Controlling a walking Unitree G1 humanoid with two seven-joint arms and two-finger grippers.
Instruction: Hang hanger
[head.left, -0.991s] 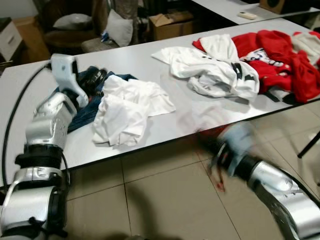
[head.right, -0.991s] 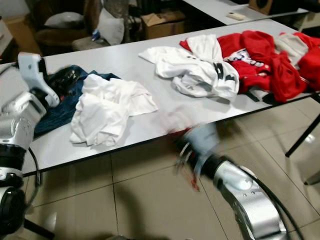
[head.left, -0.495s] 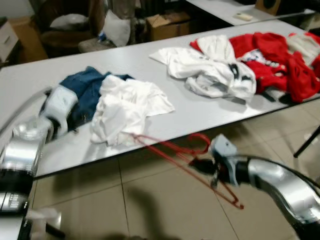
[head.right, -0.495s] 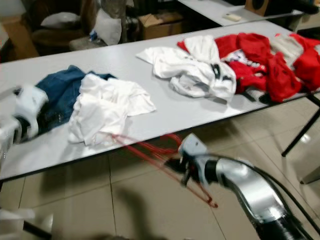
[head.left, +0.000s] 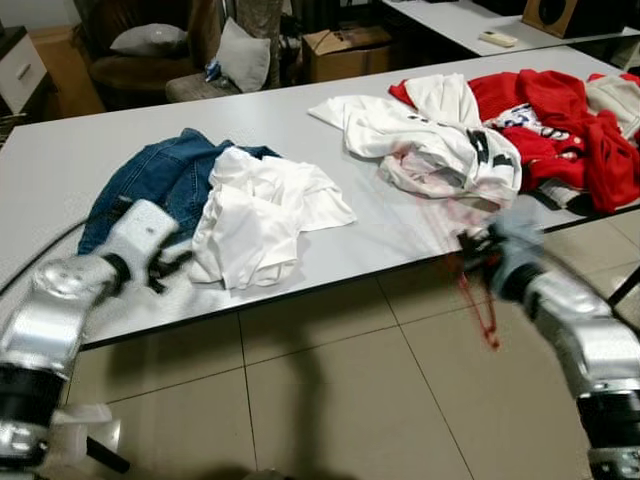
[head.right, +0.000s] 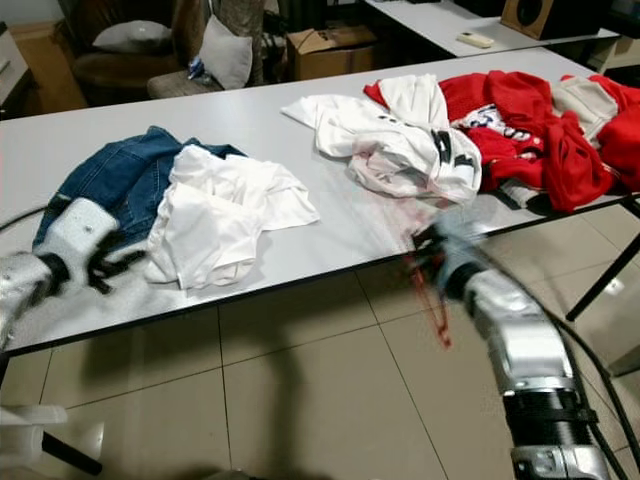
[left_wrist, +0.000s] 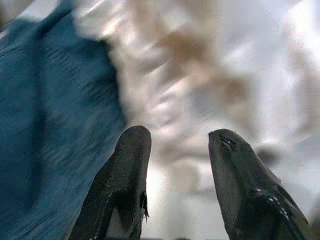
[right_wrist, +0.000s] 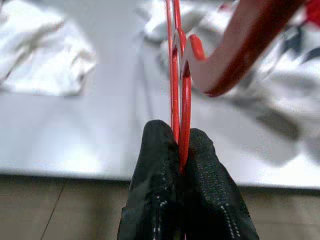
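Left gripper (head.left: 168, 268) at the near left edge of the grey table (head.left: 60, 170), black fingers (left_wrist: 127, 165) spread apart and released, holding nothing, tips just beside the white shirt (head.left: 262, 210) and the blue denim garment (head.left: 165, 180). Denim partly tucked under the white shirt, both lying on the left half of the table. Further right, a second white garment with black marks (head.left: 430, 145) heaped near the middle, touching a pile of red clothes (head.left: 560, 120) at the far right end. Right gripper (head.left: 480, 252) just off the near table edge, right of centre, blurred in the head views. Clenched on the red hanger (right_wrist: 179, 90) in the wrist view, the two thin wires pinched between the fingertips (right_wrist: 160, 150), the hook curving away above. Red hanger faint and smeared in the head views, part reaching over the table toward the white garment, part hanging below the edge over the beige tiled floor (head.left: 330, 400). Cardboard box (head.left: 345, 45) and cushions (head.left: 245, 55) beyond the table's far side.
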